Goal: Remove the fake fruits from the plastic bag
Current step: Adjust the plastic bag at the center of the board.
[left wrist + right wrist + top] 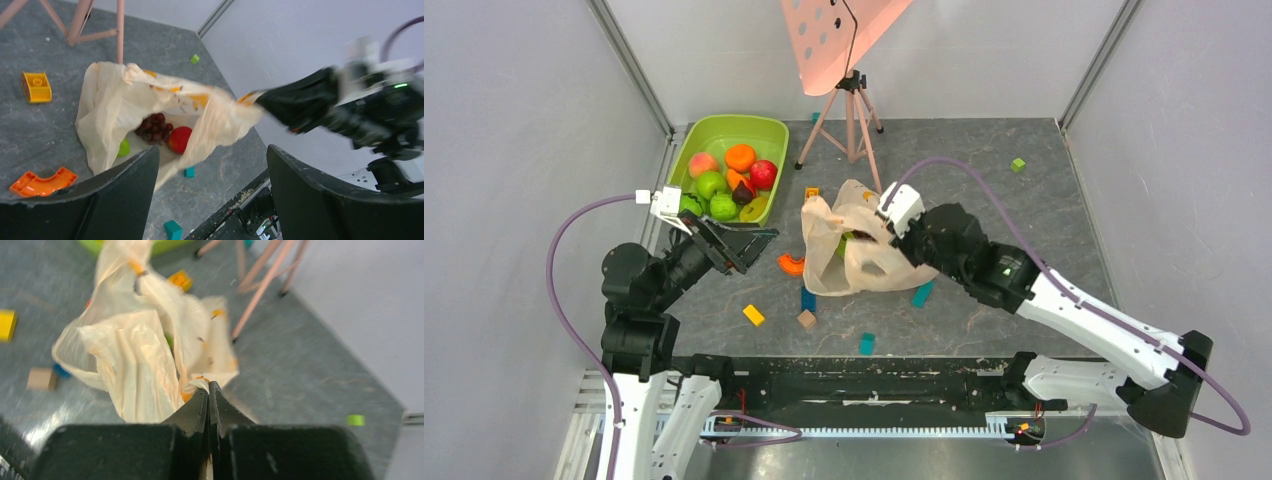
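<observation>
Pressed together at the bottom of the right wrist view, the right fingers [209, 392] pinch a fold of the plastic bag [140, 360] at its rim, holding that side up off the surface [310, 360]. The left fingers [212, 155] are spread wide with nothing between them and hang to the left of the bag, whose mouth faces them.

Inside the open mouth lie a dark grape bunch [154, 127] and a red apple [180, 139] touching it. A green fruit [123, 147] shows low at the bag's left side, partly hidden.

The bag sits near the middle of the surface. In the far left corner stands a green tub [724, 132] holding an orange [740, 157], a peach [703, 164], a second apple [764, 174] and some green pieces.

An orange arc piece [42, 182] lies on the surface just left of the bag, and a yellow block [36, 86] lies near it on the far side. Small blocks are scattered toward the near edge. A tripod [852, 115] stands near the far edge behind the bag.
</observation>
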Robot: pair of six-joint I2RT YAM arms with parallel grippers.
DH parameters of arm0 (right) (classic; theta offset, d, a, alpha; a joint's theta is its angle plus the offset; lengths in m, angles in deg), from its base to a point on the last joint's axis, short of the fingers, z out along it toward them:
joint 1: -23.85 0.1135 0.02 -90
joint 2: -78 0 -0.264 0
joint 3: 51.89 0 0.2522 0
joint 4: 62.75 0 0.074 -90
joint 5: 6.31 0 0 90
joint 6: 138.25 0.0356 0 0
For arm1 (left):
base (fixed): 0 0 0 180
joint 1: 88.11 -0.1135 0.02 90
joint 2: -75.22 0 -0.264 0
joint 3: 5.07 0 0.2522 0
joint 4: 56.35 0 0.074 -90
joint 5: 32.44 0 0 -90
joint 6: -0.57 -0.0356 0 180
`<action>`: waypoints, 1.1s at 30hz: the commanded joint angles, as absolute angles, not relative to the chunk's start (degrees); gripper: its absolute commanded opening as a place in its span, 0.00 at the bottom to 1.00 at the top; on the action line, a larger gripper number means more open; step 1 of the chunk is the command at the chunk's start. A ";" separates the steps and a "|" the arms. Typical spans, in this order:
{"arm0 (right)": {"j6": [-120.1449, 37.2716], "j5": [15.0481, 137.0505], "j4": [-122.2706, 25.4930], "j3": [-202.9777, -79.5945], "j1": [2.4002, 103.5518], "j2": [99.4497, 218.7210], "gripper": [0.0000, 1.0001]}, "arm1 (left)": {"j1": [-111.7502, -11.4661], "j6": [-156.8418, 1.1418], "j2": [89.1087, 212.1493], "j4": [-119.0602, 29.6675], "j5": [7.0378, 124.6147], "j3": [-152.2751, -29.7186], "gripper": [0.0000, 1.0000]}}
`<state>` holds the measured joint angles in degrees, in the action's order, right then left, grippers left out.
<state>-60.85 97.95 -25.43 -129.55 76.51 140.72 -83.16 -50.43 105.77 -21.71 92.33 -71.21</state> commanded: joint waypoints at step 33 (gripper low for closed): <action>-48.76 90.43 -36.39 -124.35 76.76 137.83 0.00 | -74.55 -45.07 103.03 -36.99 98.71 -65.77 0.49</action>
